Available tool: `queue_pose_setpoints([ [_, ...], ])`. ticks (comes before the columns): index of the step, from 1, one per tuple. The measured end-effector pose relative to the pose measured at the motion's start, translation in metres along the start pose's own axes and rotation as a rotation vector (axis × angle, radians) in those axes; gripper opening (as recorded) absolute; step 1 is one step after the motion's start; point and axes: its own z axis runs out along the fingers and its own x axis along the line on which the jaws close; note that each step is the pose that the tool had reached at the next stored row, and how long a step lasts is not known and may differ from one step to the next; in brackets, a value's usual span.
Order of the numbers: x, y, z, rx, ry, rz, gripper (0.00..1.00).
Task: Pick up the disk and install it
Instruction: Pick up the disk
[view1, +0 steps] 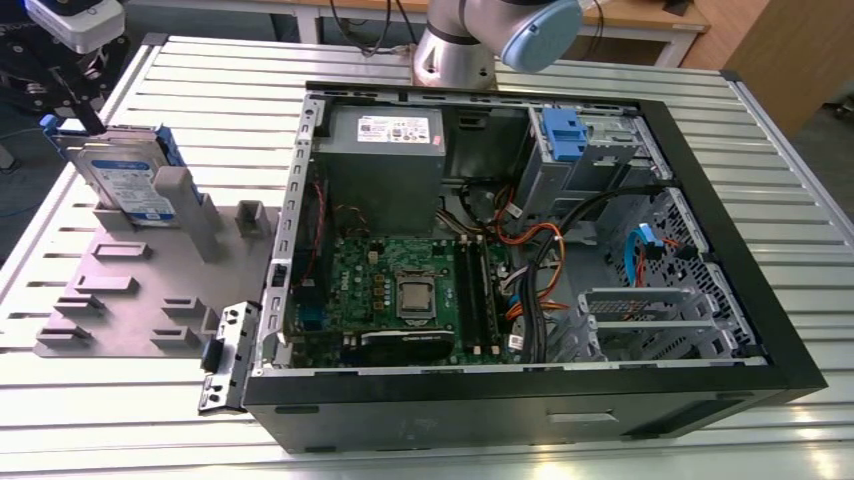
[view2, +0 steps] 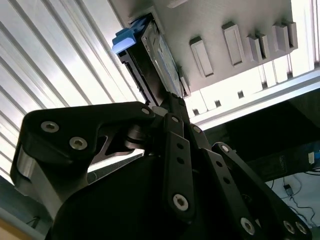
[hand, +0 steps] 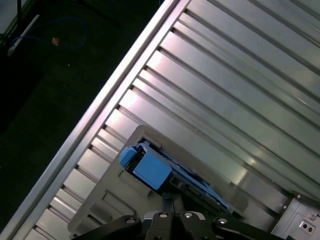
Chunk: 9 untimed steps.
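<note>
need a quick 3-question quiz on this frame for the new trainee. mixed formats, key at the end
1. Fill in: in the exterior view, the grey holder plate lies to the ___ of the open computer case.
2. How does the disk stand?
A) lying flat
B) upright in the holder plate, with the gripper at its top edge
C) lifted in mid-air, clear of the plate
3. True or false: the disk is already mounted inside the computer case.

Key: 1 left; 2 B; 3 false.
</note>
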Motion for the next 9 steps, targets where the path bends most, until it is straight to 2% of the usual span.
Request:
queue_pose_setpoints([
  [5, 0.0000, 0.0000, 0.0000, -0.0001, 0.0026, -0.056, 0.11],
  [9, 0.0000, 0.0000, 0.0000, 0.0000, 0.0028, -0.063, 0.11],
])
